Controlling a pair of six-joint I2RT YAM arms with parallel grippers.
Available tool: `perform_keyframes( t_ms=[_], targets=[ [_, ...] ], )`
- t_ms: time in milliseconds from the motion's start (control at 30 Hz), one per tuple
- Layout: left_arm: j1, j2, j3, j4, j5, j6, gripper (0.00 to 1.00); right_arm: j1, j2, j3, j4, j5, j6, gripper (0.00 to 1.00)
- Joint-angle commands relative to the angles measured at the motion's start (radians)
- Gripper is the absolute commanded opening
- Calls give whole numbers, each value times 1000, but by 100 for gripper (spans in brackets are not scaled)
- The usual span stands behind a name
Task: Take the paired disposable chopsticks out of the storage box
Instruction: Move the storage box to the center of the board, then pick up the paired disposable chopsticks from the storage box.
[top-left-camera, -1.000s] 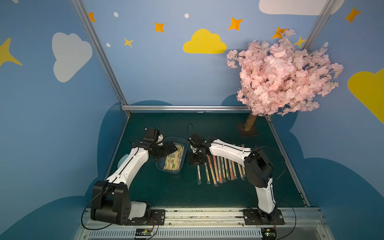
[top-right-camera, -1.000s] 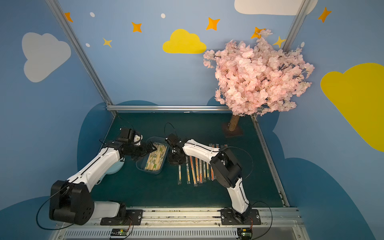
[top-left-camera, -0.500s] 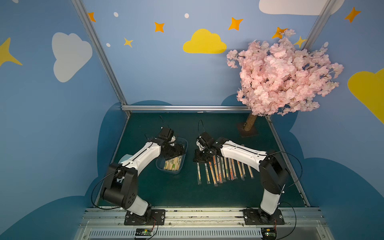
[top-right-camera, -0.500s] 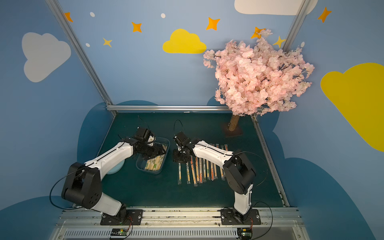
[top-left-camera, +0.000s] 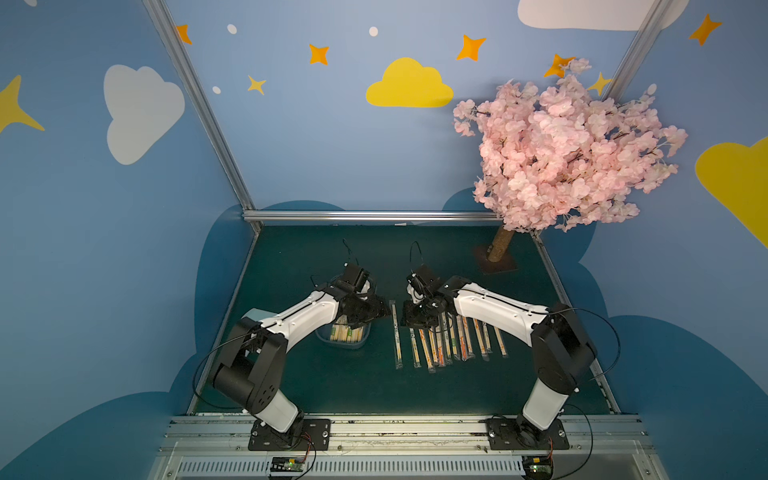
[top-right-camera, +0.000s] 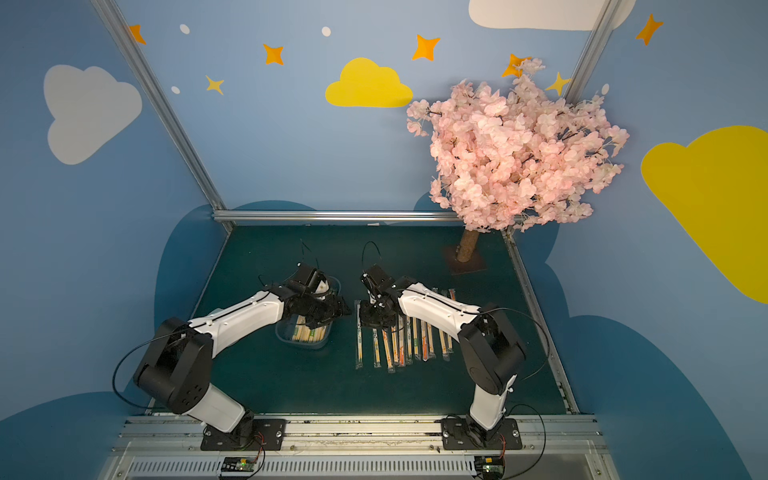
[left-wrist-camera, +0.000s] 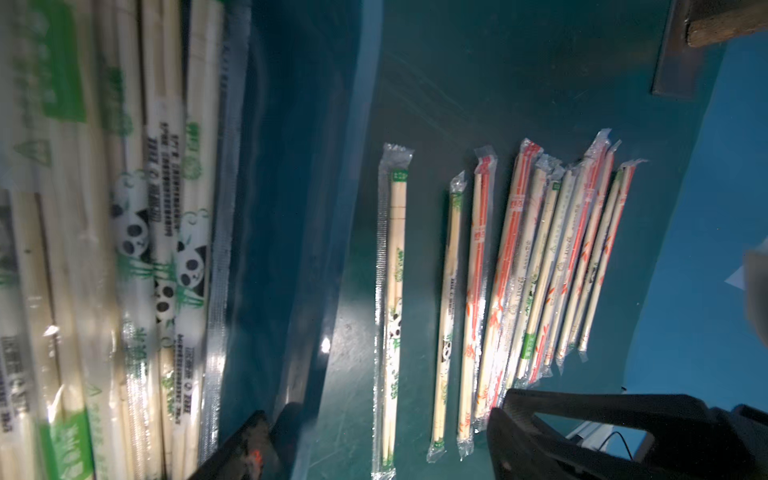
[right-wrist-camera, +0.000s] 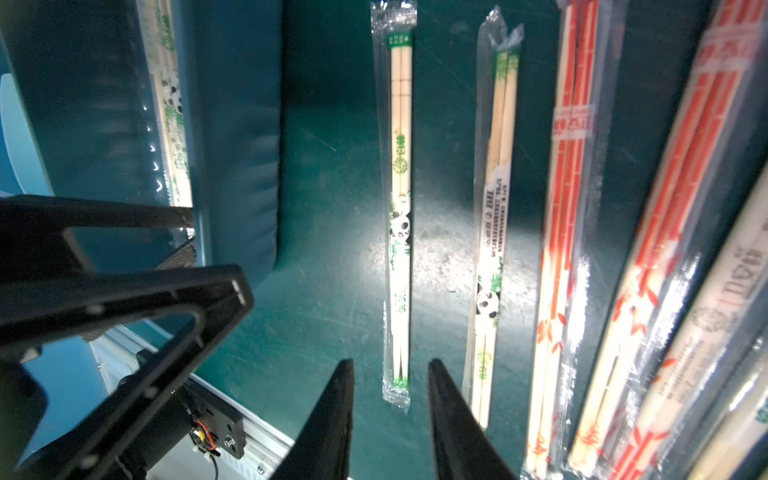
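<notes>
– Both grippers have shifted toward the laid-out row (top-left-camera: 449, 345) since a second ago; the left gripper (top-left-camera: 376, 311) hangs over a wall of the storage box (top-left-camera: 345, 345), the right gripper (right-wrist-camera: 390, 361) over the mat (top-left-camera: 353, 395).
– Jaws?
– Left: wide, empty, straddling that wall, boxed paired disposable chopsticks (left-wrist-camera: 166, 249) beside one finger (left-wrist-camera: 253, 444). Right: part-open, empty, a laid-out pair (right-wrist-camera: 400, 208) ending just ahead of the gap.
– Risk?
– Descending probably strikes the rim, shoving the box.

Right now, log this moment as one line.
left claw open, empty, at storage box | right claw open, empty, above loose pair on mat | chopsticks remain in box | row laid out on mat
</notes>
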Motion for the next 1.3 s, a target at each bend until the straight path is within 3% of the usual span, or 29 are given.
perform_keyframes(
  t_ms=[0,200,367,433,567,767,1000,1267],
  targets=[
    [-8,26,49,40,35,-25,82,-4,-33,-14,-27,22,11,33],
    [14,34,132,-94,-50,77,85,4,-44,-18,-24,22,28,33],
    [91,5,139,-183,-153,169,84,21,-70,-28,6,18,49,33],
    [130,0,129,-199,-155,199,81,24,-87,-50,49,10,70,33],
    [177,10,124,-225,-183,251,61,30,-123,-120,182,-5,126,33],
    [197,51,152,-260,-243,298,46,42,-175,-189,276,25,143,33],
    [193,150,232,-338,-294,339,36,47,-165,-186,283,20,137,33],
    [133,193,257,-296,-275,308,35,52,-142,-166,260,21,119,33]
  ],
)
